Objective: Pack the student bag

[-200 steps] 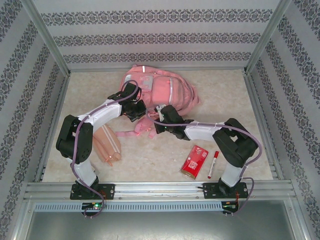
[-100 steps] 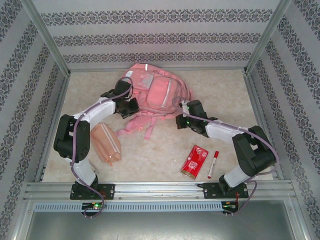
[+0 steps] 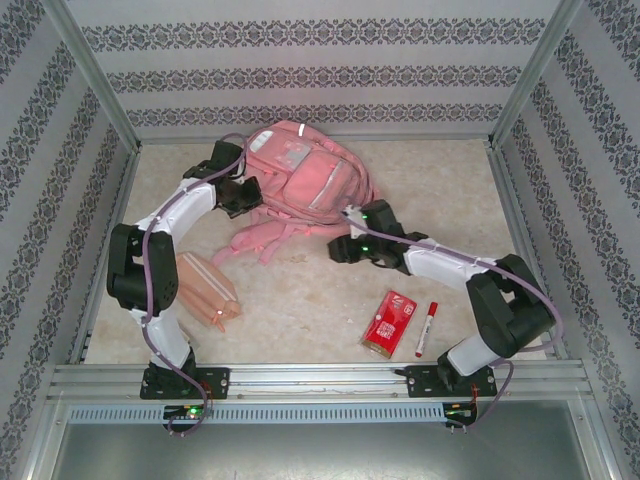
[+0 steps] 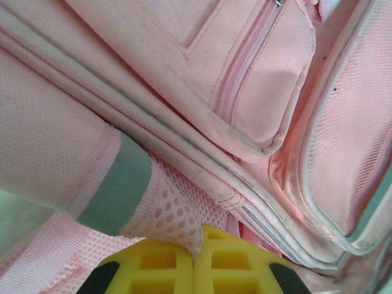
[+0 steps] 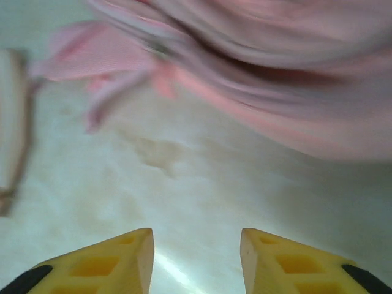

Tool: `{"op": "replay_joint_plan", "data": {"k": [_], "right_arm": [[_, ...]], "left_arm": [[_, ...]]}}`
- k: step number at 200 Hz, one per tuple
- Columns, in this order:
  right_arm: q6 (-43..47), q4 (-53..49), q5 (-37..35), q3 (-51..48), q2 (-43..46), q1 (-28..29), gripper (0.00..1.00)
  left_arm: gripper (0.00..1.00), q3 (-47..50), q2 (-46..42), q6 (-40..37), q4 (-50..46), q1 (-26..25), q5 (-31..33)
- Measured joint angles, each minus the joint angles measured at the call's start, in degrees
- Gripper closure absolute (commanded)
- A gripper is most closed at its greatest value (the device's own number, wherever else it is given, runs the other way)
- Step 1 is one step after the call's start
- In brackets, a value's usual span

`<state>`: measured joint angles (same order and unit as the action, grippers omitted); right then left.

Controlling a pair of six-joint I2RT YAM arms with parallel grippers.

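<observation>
We are clamping the left end effector (image 4: 195,248) on mesh (image 4: 174,211) of the large soft pink fabric backpack (image 4: 257,92), with the right end effector (image 5: 196,245) gaping empty, so this thin pinch is risking slipping off.

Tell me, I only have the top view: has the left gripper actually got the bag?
Observer: Yes. The left wrist view shows the left gripper shut on a mesh fold of the bag.
Operator: And the right one?
Observer: The right gripper is open, holding nothing.
Operator: What's under it?
Observer: Bare table; the bag lies beyond it, not touching.
</observation>
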<state>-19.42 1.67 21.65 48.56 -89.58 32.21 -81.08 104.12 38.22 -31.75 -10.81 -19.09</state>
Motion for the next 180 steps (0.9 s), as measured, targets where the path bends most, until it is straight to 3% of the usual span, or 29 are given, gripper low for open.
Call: {"op": "replay_joint_plan", "data": {"k": [35, 78, 112, 132, 180], "right_arm": [[-7.76, 2.27, -2.84, 5.29, -4.35, 4.33, 0.45], [-12.52, -4.07, -14.03, 11.87, -9.46, 5.49, 0.48], [-13.68, -6.73, -16.96, 14.75, -11.80, 6.21, 0.56], [-13.07, -7.08, -16.98, 16.74, -14.38, 6.21, 0.66], [-11.15, -8.81, -19.71, 19.43, -17.66, 6.36, 0.68]], "left_arm": [[1.00, 3.74, -0.98, 3.76, 1.27, -0.11, -2.36], [1.00, 4.13, -0.98, 6.03, 1.81, -0.11, -4.26], [1.00, 4.26, -0.98, 6.49, 1.92, -0.11, -4.72], [1.00, 4.26, -0.98, 6.91, 2.23, -0.11, -4.90], [1.00, 4.59, -0.98, 7.30, 2.67, -0.11, -5.16]]}}
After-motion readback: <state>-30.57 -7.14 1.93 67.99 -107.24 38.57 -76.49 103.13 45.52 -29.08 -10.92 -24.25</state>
